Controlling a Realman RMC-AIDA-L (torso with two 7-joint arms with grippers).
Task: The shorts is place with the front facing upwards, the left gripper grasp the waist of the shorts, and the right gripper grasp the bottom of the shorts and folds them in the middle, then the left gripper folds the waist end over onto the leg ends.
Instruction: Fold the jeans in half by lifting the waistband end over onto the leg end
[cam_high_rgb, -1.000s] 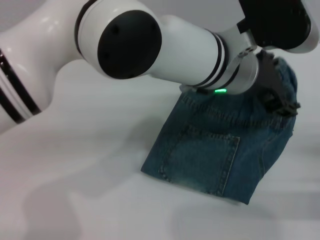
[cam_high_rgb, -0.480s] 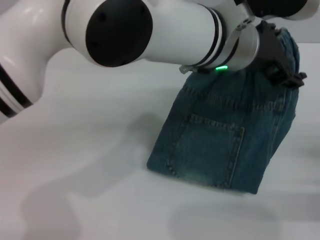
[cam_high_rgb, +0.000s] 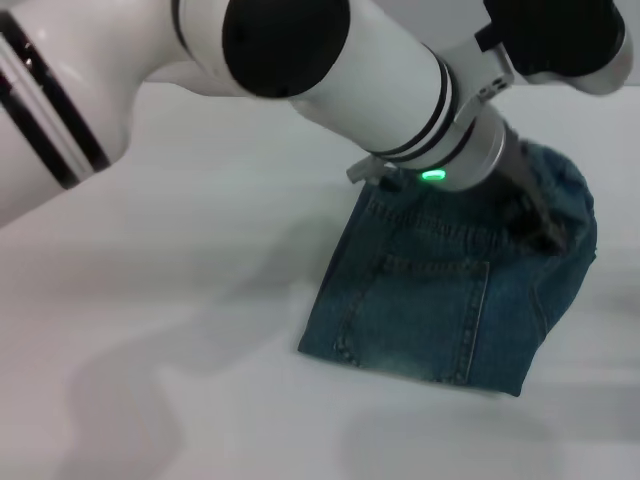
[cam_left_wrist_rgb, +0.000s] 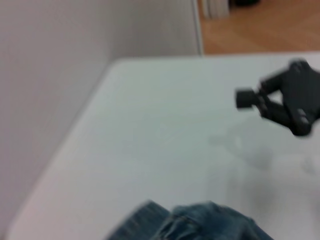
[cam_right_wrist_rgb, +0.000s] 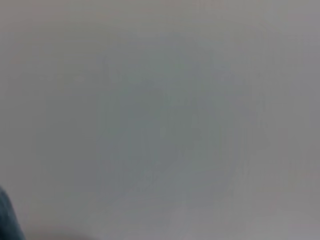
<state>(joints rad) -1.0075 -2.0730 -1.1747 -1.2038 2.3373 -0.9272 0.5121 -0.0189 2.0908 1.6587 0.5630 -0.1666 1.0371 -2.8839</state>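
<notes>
The blue denim shorts lie folded on the white table, a back pocket facing up, right of centre in the head view. My left arm reaches across to them, and my left gripper presses into the bunched fabric at the far right end, its dark fingers shut on the denim. That bunched edge of the shorts also fills the near side of the left wrist view. Farther off in that view, my right gripper hangs above bare table. In the head view only the left arm shows.
The white table spreads to the left of and in front of the shorts. Its far edge meets a wooden floor. A sliver of denim shows in the right wrist view.
My left gripper has come down with the held end of the shorts, and the raised fold now lies lower and flatter. The arm's elbow has swung to the right.
</notes>
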